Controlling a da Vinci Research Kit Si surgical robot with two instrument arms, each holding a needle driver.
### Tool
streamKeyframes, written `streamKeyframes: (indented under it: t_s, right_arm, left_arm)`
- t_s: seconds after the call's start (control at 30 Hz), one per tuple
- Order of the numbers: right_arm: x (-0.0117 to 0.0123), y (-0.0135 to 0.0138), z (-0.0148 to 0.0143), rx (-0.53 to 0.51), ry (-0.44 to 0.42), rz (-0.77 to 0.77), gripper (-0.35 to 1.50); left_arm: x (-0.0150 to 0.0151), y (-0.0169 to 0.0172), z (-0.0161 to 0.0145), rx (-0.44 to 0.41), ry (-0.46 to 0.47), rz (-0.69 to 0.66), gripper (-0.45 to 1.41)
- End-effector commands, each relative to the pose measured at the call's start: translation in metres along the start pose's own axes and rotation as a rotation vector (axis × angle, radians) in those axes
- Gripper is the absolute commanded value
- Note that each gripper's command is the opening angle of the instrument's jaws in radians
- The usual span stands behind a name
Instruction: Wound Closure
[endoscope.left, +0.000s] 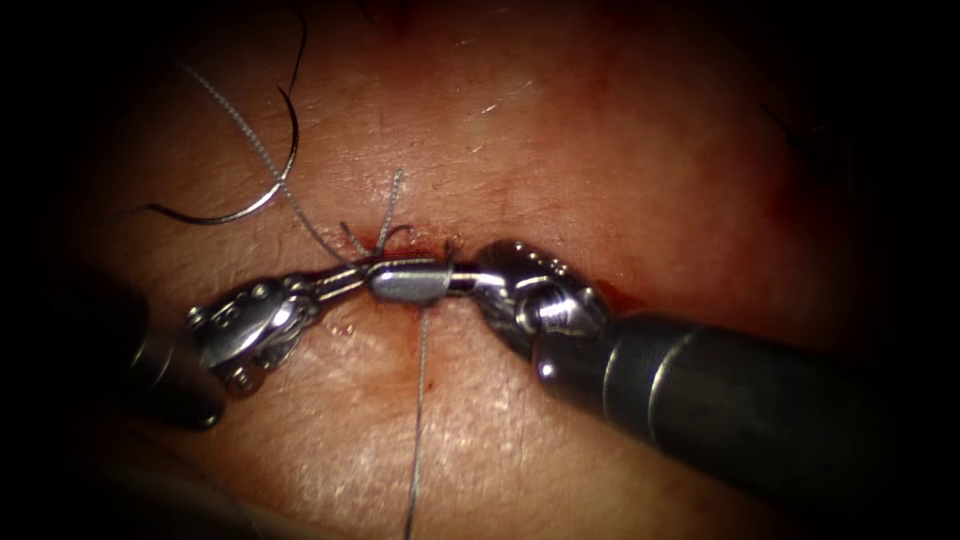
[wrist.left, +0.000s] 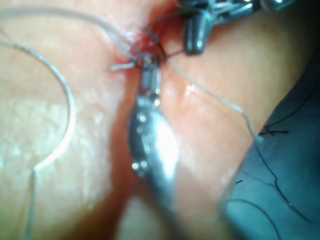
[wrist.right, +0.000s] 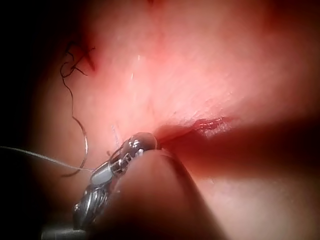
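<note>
My right tool (endoscope.left: 455, 282) comes in nearest, a thick dark matte shaft ending in a shiny knuckled steel wrist; its jaws reach left to the cut, but I cannot tell whether they are clenched or released, because their tips are hidden where the two tools meet. My left tool (endoscope.left: 375, 280) is a slimmer polished steel piece with small rivets, and its narrow jaws look clenched on the thread (endoscope.left: 418, 420) right at the cut (endoscope.left: 400, 262), where short frayed thread ends stick up from a knot. One pale, twisted strand runs from there straight toward the near edge of the tissue (endoscope.left: 600, 150), another arcs up to the far left. The tissue is glossy, pale pink and faintly creased, with red fluid (endoscope.left: 620, 295) pooled along the cut beside my right wrist. Farther off, left of the cut, the needle (endoscope.left: 270, 190) lies free on the surface, a thin dark wire curved like a hook, held by neither tool. I see no writing.
</note>
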Motion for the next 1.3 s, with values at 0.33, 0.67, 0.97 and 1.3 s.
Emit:
streamKeyframes:
  t_s: [0.33,0.67,0.97,1.3]
  right_arm:
    - [-0.0027,0.0,0.0021,0.203,-0.555,-0.225,1.25]
    - [-0.0041,-0.0006,0.0044,0.337,-0.774,-0.339,1.18]
    - [-0.0075,-0.0014,0.0055,0.451,-0.893,-0.415,1.15]
    - [-0.0033,0.0009,0.0032,0.422,-0.837,-0.467,1.13]
  left_arm:
    - [0.001,0.0051,0.0011,-0.084,-0.024,-0.019,-0.45]
    - [0.0005,0.0062,0.0002,-0.106,-0.051,-0.019,-0.45]
    - [-0.0004,0.0065,-0.0025,-0.114,-0.057,-0.01,-0.45]
    - [-0.0011,0.0068,-0.0035,-0.091,-0.058,-0.002,-0.45]
